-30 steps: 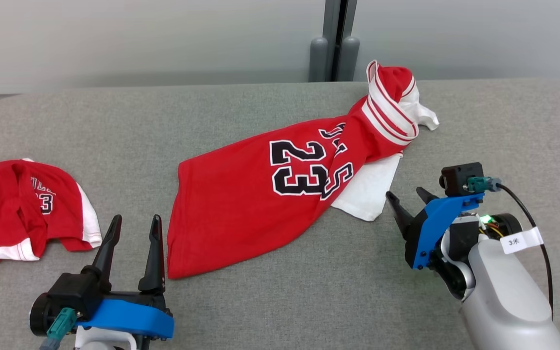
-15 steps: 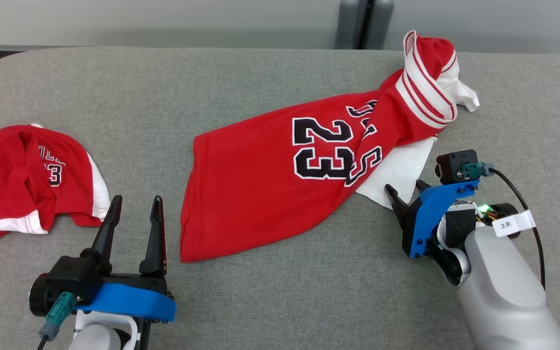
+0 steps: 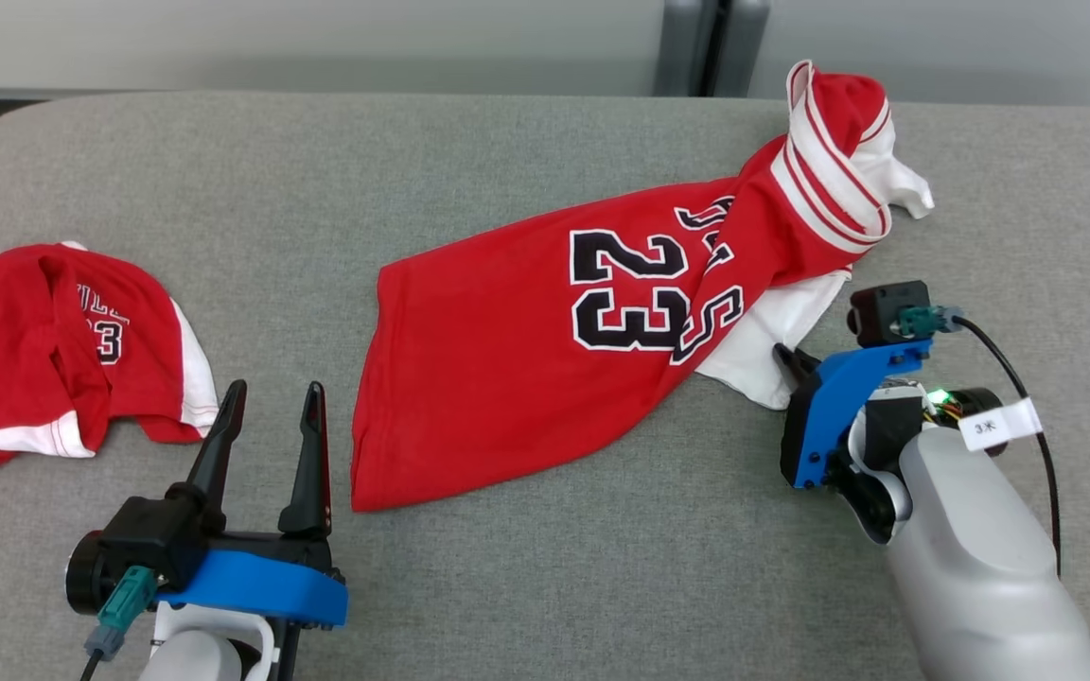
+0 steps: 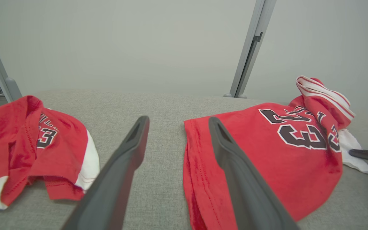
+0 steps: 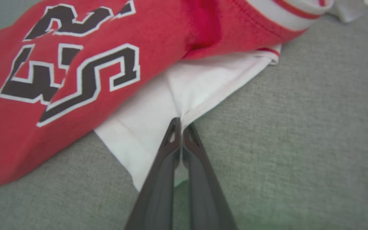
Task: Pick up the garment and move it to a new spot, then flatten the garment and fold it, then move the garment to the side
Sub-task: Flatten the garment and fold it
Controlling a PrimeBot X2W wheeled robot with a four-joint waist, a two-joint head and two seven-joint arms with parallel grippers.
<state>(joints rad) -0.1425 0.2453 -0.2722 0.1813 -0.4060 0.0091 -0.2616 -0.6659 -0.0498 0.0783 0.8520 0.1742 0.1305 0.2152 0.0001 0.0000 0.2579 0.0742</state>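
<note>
Lower left, nearest: left tool [image 3: 276, 386], fingers spread wide, holding nothing, just beside the hem of the jersey [image 3: 526, 378]. Lower right: right tool [image 5: 180, 126], fingers pressed together, pinching the jersey's white flap [image 5: 158, 108]. The jersey lies mid-frame on the grey worktop [image 3: 602, 586], its collar end twisted toward upper right; a spare jersey [image 3: 53, 359] sits far left. Risk: so thin a pinch may slip on lifting, or the twist may drag along bunched.

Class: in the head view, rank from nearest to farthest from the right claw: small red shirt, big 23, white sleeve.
1. White sleeve, pinched in the right claw.
2. Big 23, mid-jersey, to its left.
3. Small red shirt, far left.
</note>
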